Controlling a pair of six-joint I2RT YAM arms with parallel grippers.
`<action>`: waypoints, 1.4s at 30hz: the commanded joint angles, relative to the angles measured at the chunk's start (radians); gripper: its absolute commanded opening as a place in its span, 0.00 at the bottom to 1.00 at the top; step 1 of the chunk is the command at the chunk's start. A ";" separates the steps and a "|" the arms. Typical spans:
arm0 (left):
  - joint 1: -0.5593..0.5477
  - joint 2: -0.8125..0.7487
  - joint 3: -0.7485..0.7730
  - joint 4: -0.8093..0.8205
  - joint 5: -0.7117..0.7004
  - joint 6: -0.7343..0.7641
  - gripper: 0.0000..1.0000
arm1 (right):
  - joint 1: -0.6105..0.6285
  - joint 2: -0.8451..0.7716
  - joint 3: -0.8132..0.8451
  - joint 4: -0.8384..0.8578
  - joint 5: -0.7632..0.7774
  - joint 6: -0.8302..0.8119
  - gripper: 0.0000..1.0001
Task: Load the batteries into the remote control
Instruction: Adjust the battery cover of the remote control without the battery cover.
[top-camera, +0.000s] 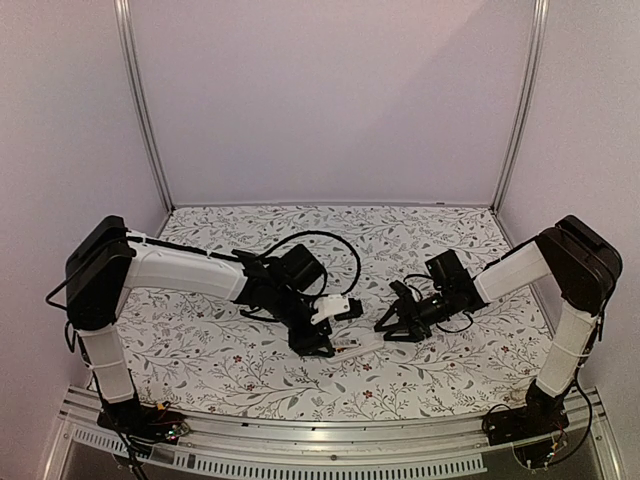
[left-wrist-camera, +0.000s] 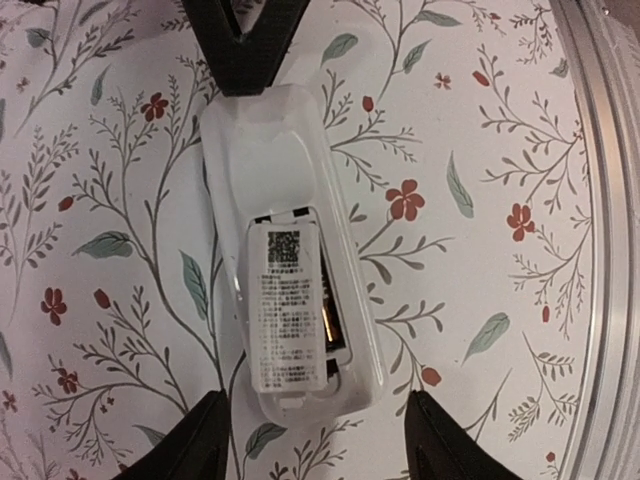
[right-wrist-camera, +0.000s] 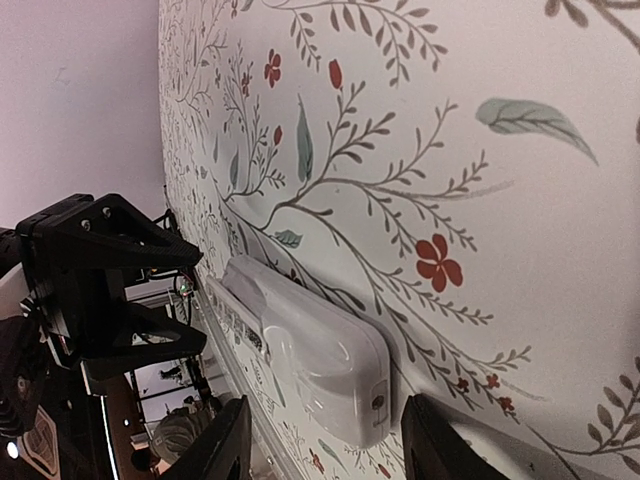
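The white remote control (left-wrist-camera: 290, 200) lies face down on the flowered cloth, with its plain back up. A labelled white cover (left-wrist-camera: 285, 310) sits askew over the battery recess. Beside the cover one of the batteries (left-wrist-camera: 333, 322) shows as a gold sliver; I see no other. My left gripper (left-wrist-camera: 315, 445) is open and straddles one end of the remote, with a gap on each side. From the opposite end my right gripper (right-wrist-camera: 320, 445) is open around the remote control (right-wrist-camera: 320, 355) without touching it. From above, the remote control (top-camera: 358, 347) lies between the left gripper (top-camera: 318, 345) and the right gripper (top-camera: 388, 328).
The flowered cloth (top-camera: 200, 350) covers the table. A metal rail (top-camera: 330, 435) runs along the near edge and shows close by as a metal rail (left-wrist-camera: 605, 250) in the left wrist view. Plain walls and upright poles (top-camera: 140, 110) enclose the back and sides.
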 joint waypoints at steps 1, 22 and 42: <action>-0.006 0.022 0.019 -0.021 0.028 0.013 0.60 | 0.011 0.032 0.000 -0.008 0.014 0.003 0.52; -0.010 0.038 0.040 -0.066 0.067 0.015 0.43 | 0.011 0.031 0.000 -0.004 0.011 0.002 0.52; 0.001 -0.044 0.007 -0.012 -0.053 0.008 0.47 | 0.011 0.031 0.000 -0.002 0.011 0.001 0.50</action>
